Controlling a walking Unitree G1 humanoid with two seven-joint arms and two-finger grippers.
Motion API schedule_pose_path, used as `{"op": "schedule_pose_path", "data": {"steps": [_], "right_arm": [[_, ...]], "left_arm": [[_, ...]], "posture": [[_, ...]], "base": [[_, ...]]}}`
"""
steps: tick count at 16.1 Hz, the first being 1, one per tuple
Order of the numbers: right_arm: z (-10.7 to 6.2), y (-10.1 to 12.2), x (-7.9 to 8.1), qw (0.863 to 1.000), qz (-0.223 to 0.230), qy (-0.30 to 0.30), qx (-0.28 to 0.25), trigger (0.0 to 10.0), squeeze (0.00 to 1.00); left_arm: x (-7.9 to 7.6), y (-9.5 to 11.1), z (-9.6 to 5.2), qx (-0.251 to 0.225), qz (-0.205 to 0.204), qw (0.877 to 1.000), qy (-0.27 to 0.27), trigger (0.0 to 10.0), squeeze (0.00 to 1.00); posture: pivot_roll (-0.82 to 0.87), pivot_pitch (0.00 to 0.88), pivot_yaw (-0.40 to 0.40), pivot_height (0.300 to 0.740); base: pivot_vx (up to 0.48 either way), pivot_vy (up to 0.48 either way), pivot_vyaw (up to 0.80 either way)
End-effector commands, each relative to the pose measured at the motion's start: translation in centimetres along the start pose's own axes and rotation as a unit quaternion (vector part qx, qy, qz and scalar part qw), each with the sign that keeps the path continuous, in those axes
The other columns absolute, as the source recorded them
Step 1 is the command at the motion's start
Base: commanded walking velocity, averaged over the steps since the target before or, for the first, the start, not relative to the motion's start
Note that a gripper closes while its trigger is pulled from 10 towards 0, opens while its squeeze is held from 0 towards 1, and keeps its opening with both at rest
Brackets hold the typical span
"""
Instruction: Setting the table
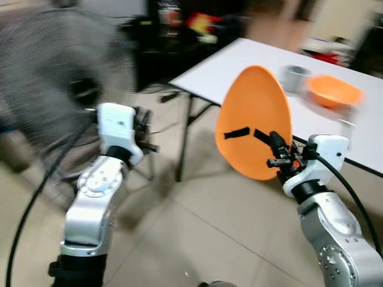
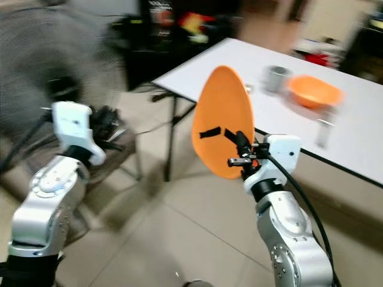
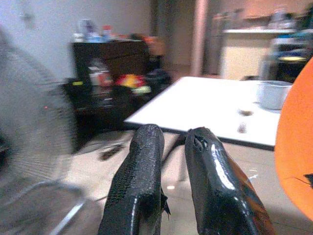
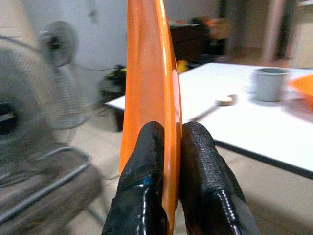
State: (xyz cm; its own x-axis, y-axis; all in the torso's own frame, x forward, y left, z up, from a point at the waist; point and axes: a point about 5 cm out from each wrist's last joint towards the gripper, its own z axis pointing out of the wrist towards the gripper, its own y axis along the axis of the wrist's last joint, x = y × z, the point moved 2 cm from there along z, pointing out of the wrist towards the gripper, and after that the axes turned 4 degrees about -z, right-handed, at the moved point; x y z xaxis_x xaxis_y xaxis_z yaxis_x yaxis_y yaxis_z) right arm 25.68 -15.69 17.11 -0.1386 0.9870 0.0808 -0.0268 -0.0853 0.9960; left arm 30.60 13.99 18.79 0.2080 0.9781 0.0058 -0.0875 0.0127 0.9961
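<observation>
Out on the tiled floor, off the near corner of the white counter (image 1: 251, 66), stands a big grey fan (image 1: 54, 78), with an orange bowl (image 1: 334, 91) and a grey cup (image 1: 294, 78) sitting near the counter's far edge. The orange plate (image 1: 254, 119) is held up on its edge in front of the counter's near edge, pinched tight at its rim by the right gripper (image 4: 168, 147). The left gripper (image 3: 171, 142) holds nothing, its fingers just a little apart.

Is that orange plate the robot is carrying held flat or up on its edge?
On edge. The right gripper pinches the orange plate by its rim, its face standing upright.
</observation>
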Motion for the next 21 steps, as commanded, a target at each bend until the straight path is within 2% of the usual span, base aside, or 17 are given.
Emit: {"op": "schedule_pose_path", "data": {"steps": [1, 3, 10, 16, 21], "right_arm": [[0.04, 1.22, 0.37, 1.0, -0.003, 0.008, -0.026, 10.0, 0.0], [0.09, 1.26, 0.53, 0.999, 0.021, 0.01, -0.029, 10.0, 0.0], [0.23, 1.12, 0.91, 0.999, 0.012, 0.026, -0.023, 10.0, 0.0], [0.15, 0.92, 1.08, 0.999, 0.014, 0.034, -0.016, 10.0, 0.0], [0.25, 0.92, 1.23, 0.999, 0.015, 0.04, -0.016, 10.0, 0.0]], "left_arm": [[0.26, 0.18, 0.12, -0.005, -0.011, 1.0, 0.003, 10.0, 0.0], [0.54, 0.12, 0.06, -0.003, 0.001, 1.0, 0.005, 10.0, 0.0], [0.42, -0.09, -0.29, 0.001, -0.009, 1.0, 0.001, 10.0, 0.0], [0.8, -0.29, -0.5, 0.005, -0.005, 1.0, 0.002, 10.0, 0.0], [0.88, -0.28, -0.55, 0.005, -0.002, 1.0, 0.001, 10.0, 0.0]], "posture": [[-0.04, 0.0, -0.041, 0.74], [-0.04, 0.0, -0.044, 0.74], [-0.03, 0.0, -0.059, 0.74], [-0.02, 0.0, -0.065, 0.74], [-0.02, 0.0, -0.071, 0.74]], "base": [[0.0, 0.0, -0.8], [0.0, 0.0, -0.4], [0.287, 0.0, 0.0], [0.332, 0.0, -0.76], [0.334, 0.0, -0.09]]}}
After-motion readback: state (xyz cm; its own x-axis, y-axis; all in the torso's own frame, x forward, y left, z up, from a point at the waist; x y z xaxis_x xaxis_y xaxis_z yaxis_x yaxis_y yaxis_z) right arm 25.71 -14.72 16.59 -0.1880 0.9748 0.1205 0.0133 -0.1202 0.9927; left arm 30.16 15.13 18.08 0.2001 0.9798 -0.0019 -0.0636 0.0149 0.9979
